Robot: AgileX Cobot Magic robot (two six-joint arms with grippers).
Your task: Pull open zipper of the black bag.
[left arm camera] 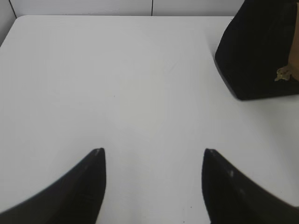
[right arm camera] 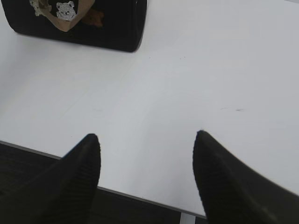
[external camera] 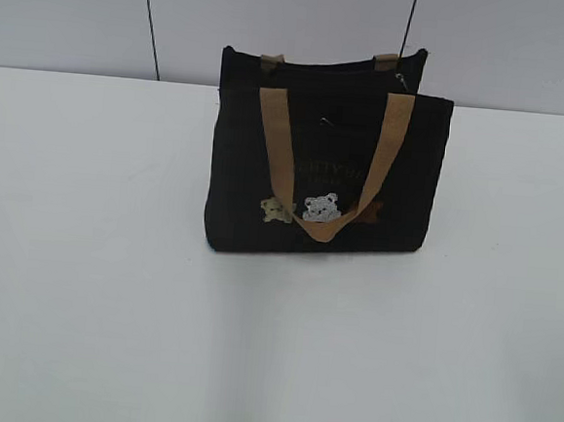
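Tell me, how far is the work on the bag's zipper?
Nothing is done yet. The black bag stands untouched on the table. The left pincer and right pincer are open, empty, apart from it. Reaching the zipper and pulling remain.

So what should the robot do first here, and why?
Probably bring the right claw up toward the zipper at the black bag's top right corner. Both claws hang open over bare table, well short of the bag and holding nothing.

Bag (external camera: 246,169) upright on the desk (external camera: 79,303), toward its far edge, wall (external camera: 63,8) behind. One handle (external camera: 330,166) hangs over the bag's near face; zipper (external camera: 402,80) at far right top.
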